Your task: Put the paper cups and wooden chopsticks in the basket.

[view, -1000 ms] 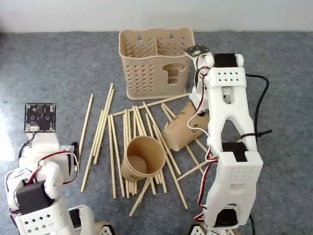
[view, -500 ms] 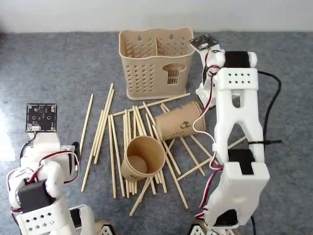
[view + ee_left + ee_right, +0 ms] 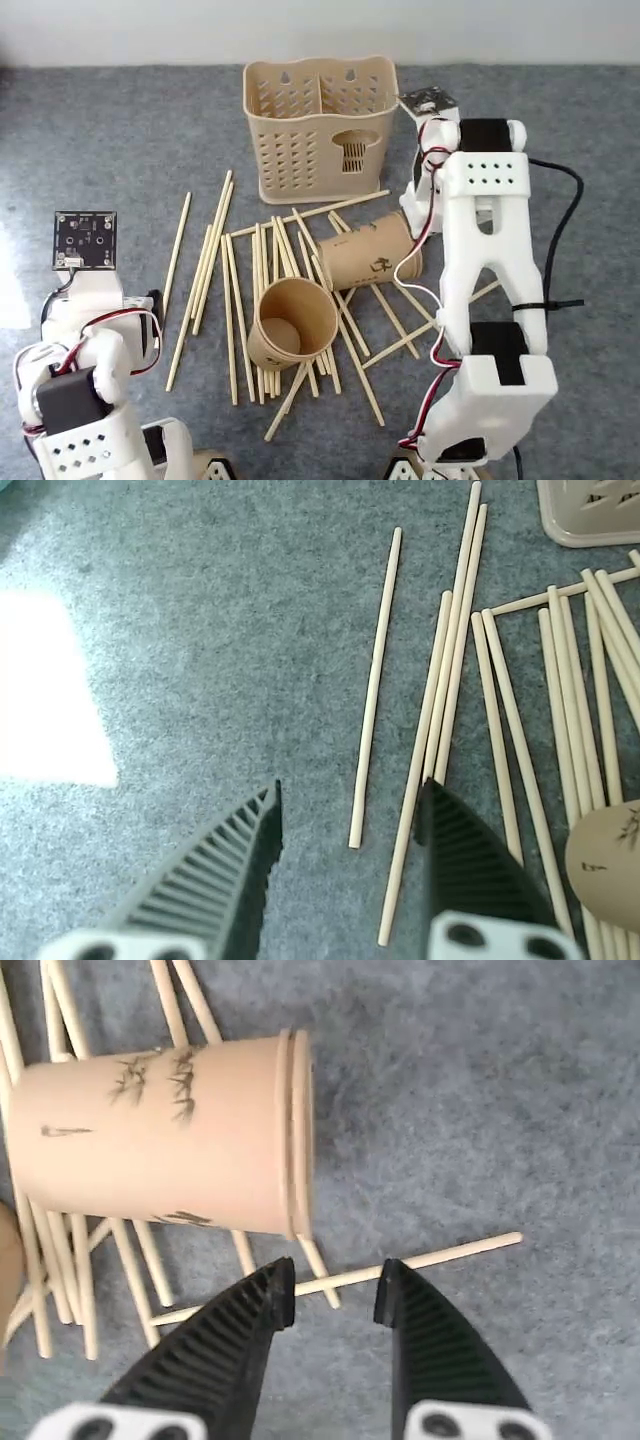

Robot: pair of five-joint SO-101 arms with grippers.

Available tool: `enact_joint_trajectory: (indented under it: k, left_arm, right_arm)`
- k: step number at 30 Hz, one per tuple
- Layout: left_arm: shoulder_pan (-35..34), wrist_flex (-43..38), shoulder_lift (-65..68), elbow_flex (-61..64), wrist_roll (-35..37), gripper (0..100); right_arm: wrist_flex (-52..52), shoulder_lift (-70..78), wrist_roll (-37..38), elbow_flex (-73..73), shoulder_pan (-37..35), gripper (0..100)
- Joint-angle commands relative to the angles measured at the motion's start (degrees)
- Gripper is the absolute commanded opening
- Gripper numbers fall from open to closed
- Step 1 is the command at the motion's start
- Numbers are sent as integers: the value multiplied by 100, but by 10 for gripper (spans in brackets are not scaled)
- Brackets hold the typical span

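My grey bench (image 3: pixel 120 140) has a felt-like top. Ahead of my left fingers (image 3: pixel 235 865) a lone chopstick (image 3: pixel 375 685) lies by itself on it, and beside that the wooden chopsticks (image 3: pixel 262 290) sprawl criss-cross. Just past my right fingers (image 3: pixel 240 1335) a paper cup (image 3: pixel 160 1135) lies on its side across several sticks. A second cup (image 3: pixel 290 322) rests on the heap too. The basket (image 3: pixel 318 125) stands upright beyond the heap.

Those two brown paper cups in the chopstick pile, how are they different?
The far cup lies on its side, printed wall showing; the near cup turns its open mouth to the camera. The far cup sits close to the right claw; the near cup farther off. Both rest on chopsticks.
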Motion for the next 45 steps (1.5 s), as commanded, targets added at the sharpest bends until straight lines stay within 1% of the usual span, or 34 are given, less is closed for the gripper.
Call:
enact_joint_trajectory:
  k: [1, 4, 8, 16, 21, 27, 35, 37, 39, 41, 45]
  left_arm:
    - [9, -105, 18, -84, -26, 214]
    - [9, -105, 18, -84, -26, 214]
    - [0, -97, 18, -84, -26, 214]
    - [0, -97, 18, -84, -26, 214]
    - [0, -97, 18, -66, -26, 214]
    - [0, -97, 18, -66, -26, 214]
    - [0, -97, 18, -57, -26, 214]
    - [0, -97, 18, -48, -26, 214]
    - [0, -97, 18, -48, -26, 214]
    - [0, -97, 18, -48, -26, 214]
    - [0, -97, 18, -48, -26, 214]
  right_arm:
    - [251, -374, -264, -44, -295, 160]
    - [251, -418, -484, -44, -435, 160]
    - [259, -435, -624, -53, -409, 159]
    - [92, -215, -615, -44, -295, 151]
    - [-286, 215, -624, -70, -321, 151]
    - [-400, 716, -615, -70, -338, 151]
    - [-356, 954, -580, -70, -646, 146]
    - [-356, 910, -580, -70, -681, 128]
    - [-356, 875, -519, -114, -734, 75]
    - [-347, 769, -211, -123, -760, 10]
    - [-92, 409, 18, -123, -743, 8]
